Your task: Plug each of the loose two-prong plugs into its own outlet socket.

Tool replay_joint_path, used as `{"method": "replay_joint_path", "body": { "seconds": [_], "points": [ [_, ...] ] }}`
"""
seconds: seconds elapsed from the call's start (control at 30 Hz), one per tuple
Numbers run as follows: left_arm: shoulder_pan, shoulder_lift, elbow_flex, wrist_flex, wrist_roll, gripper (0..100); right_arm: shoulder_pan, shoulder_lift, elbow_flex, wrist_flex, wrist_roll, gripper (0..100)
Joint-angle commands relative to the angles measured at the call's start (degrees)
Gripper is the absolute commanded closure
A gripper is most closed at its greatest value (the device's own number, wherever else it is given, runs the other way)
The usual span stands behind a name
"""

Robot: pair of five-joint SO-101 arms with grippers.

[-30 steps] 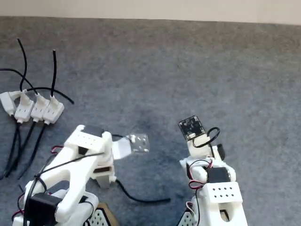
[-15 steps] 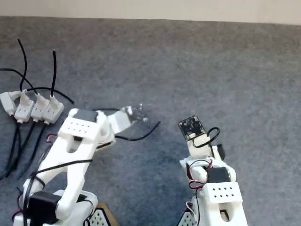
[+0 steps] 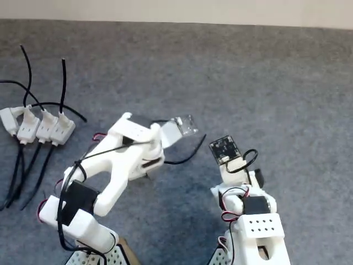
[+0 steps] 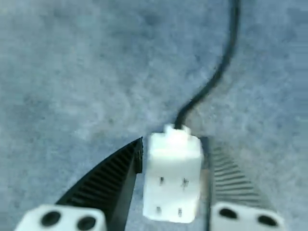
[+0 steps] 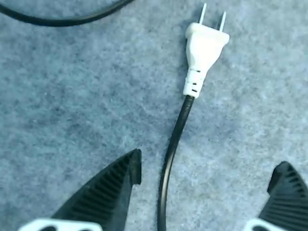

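Observation:
My left gripper (image 4: pixel 174 156) is opening around a white outlet socket (image 4: pixel 173 180) whose slots face the camera, with its black cable (image 4: pixel 211 79) trailing away over the carpet. In the high view that gripper (image 3: pixel 181 127) is down at the carpet, to the left of the right arm (image 3: pixel 245 207). My right gripper (image 5: pixel 207 168) is open above a white two-prong plug (image 5: pixel 204 45). The plug lies flat with its prongs pointing away, and its black cord (image 5: pixel 172 144) runs back between the fingers.
Several white connectors (image 3: pixel 38 128) with black cords lie in a row at the left of the grey carpet. The socket's cable (image 3: pixel 185 155) loops between the two arms. Another black cable (image 5: pixel 62 19) crosses near the plug.
My left arm has swung forward and to the right with the socket, dragging its cable along. The right arm has not moved.

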Motion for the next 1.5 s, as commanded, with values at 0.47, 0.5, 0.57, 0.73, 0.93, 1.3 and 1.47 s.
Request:
{"method": "replay_joint_path", "body": {
  "seconds": [0.47, 0.5, 0.57, 0.73, 0.93, 1.3, 1.47],
  "points": [
    [-9.89, -16.22, -10.24, 14.15, 0.97, 69, -0.48, 0.48, -0.31, -0.40, -0.44, 60.6],
    [-10.95, -16.75, -10.24, 13.98, 1.41, 69, -0.48, 0.48, -0.31, 0.40, -0.44, 60.6],
    [-14.11, -17.19, -10.24, 13.10, 6.42, 69, -0.40, 0.48, -1.10, 1.98, -0.44, 60.6],
    [-23.16, -17.19, -2.68, -0.09, 37.71, 69, -0.40, 1.10, -11.56, 6.46, 2.11, 60.6],
    [-25.98, -17.27, 6.90, -11.25, 47.12, 69, -0.48, 15.96, -30.20, 11.91, 2.20, 60.6],
    [-27.74, -17.27, 13.85, -20.84, 43.34, 69, -1.80, 58.42, -48.04, 3.12, 1.67, 60.6],
    [-27.74, -17.27, 13.93, -20.84, 42.99, 69, -1.80, 69.67, -51.38, -0.13, -1.32, 60.6]
  ]
}}
